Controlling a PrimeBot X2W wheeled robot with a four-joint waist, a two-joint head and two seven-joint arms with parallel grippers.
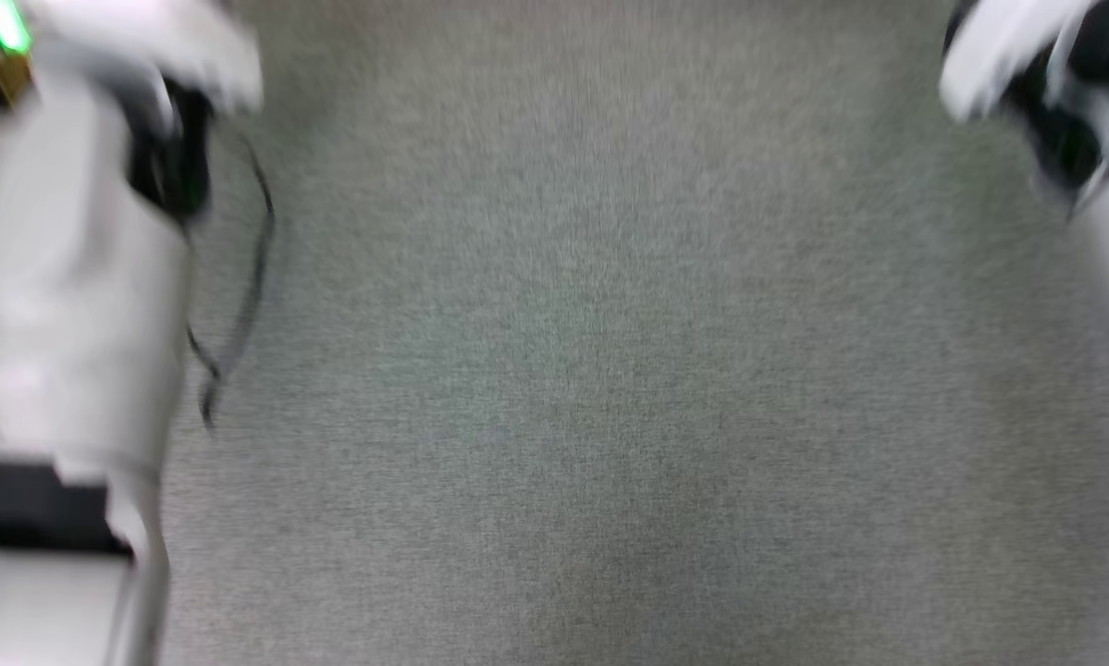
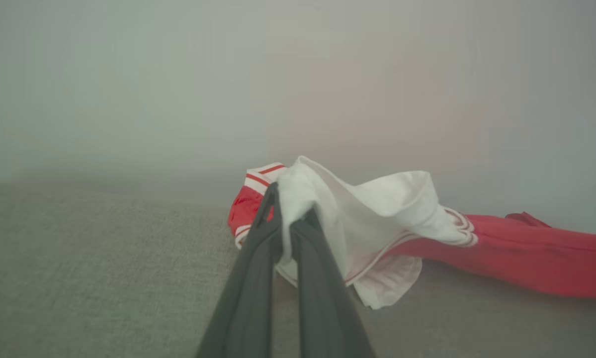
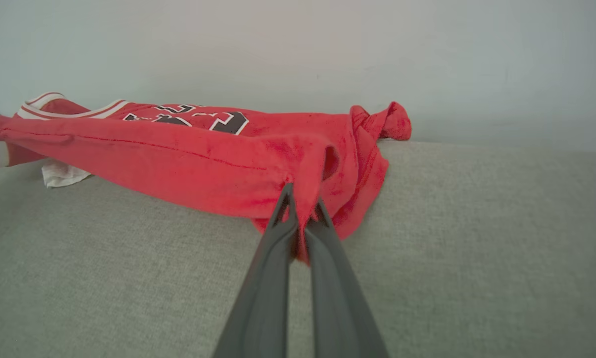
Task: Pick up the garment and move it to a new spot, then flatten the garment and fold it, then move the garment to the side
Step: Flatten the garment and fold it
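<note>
Both grippers hold the garment [image 3: 178, 159], one at each end. The left gripper [image 2: 290, 219] has its dark fingers pressed together on a bunch of white sleeve cloth (the red-and-white striped trim sits just beside the tips). The right gripper [image 3: 302, 201] is also clenched, w/ a pinch of red cloth between the tips, at the end far from the collar.

The garment is on a grey woven surface [image 3: 476, 248], in front of a pale wall [image 3: 298, 44]. Its long axis runs from one gripper to the other, i.e. sideways across both wrist views. In the right wrist view the collar end points to the left edge and the bottom end comes to the fingers at centre. In the left wrist view the white sleeve is at the fingers and the red body goes off to the right edge. The cloth is drawn out long and narrow, not spread flat. The black-and-white lettering faces up, approx. at mid-length. Whether the middle part touches the surface or hangs a little above it, I cannot tell.

The head view is blurred: grey surface in the middle, a pale left forearm [image 1: 73, 277] w/ a thin black cable [image 1: 249, 277] beside it, and a pale right forearm [image 1: 1007, 55] in the top right corner.
</note>
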